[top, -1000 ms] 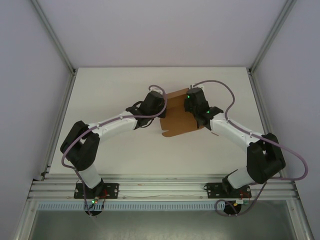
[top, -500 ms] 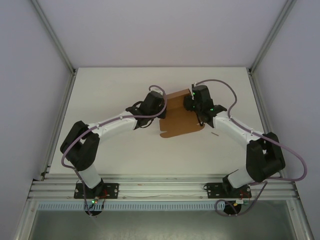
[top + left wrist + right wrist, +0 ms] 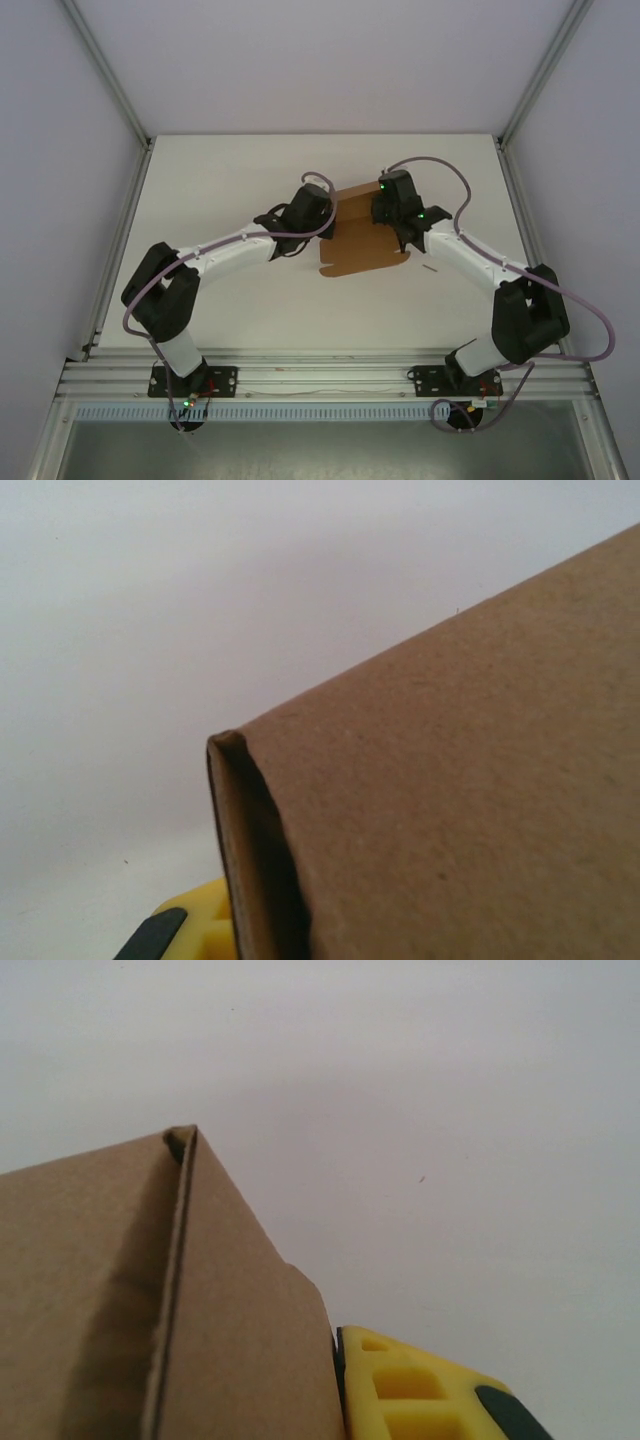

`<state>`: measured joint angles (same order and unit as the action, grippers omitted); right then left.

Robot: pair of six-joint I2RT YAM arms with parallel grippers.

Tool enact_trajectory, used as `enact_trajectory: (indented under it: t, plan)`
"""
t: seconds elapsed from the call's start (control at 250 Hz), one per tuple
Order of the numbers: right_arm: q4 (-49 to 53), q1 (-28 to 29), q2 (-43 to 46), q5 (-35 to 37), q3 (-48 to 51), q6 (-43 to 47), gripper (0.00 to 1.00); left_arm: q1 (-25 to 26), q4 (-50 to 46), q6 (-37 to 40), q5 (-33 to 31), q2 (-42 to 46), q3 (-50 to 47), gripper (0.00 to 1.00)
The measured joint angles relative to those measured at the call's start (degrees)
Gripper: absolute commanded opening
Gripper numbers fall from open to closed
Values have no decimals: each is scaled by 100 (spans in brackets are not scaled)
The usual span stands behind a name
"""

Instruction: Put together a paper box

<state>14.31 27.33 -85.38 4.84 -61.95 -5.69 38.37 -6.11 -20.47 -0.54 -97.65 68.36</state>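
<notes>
L gripper (image 3: 320, 212) nudged inward, R gripper (image 3: 393, 212) twisted a bit, squeezing paper box (image 3: 360, 248) btwn them mid-fold; couldn't tell if either was clamped.

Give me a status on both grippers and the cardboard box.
Left gripper at the left edge of the box, right gripper at its right edge; cardboard hides the jaws. Box creased, not yet closed up. Nothing seen in the way.

The top camera looked down from above and behind on the whole tabletop (image 3: 230, 170); each wrist camera sat very close to the paper box (image 3: 355, 250), shared by all views.
</notes>
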Motion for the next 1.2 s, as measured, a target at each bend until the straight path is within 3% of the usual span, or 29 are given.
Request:
enact_trajectory:
  t: [0.032, 0.164, 0.336, 0.372, 0.464, 0.576, 0.919, 0.975, 1.035, 1.107, 1.199]
  plan:
    - [11, 26, -35, 98, -35, 39, 0, 0, -37, -22, -2, 0, 28, 0]
    - [70, 140, -234, 568, -214, 120, 31, 0, -144, -87, -46, -46, 125, 0]
    - [136, 111, -295, 774, -223, 155, 48, 0, -221, -219, -151, -74, 136, 0]
    - [131, 101, -293, 745, -212, 146, 44, 0, -232, -221, -162, -74, 136, 0]
    - [70, 103, -240, 586, -125, 201, 12, 4, -243, -223, -149, -85, 144, 0]
    - [160, 136, -160, 483, -68, 337, 0, 76, -240, -205, -168, -96, 205, 0]
    - [133, 201, -221, 745, -74, 385, 0, 76, -271, -238, -166, -101, 210, 0]
    - [131, 221, -236, 780, -81, 385, 21, 74, -295, -258, -168, -107, 212, 0]
    - [92, 212, -227, 774, -76, 332, 50, 74, -365, -310, -212, -109, 212, 0]
    - [-37, 96, -120, 616, 59, 295, 98, 46, -448, -354, -323, -109, 221, 0]
    - [-164, -68, 243, 90, 407, 304, 100, -35, -562, -348, -402, -109, 249, 0]
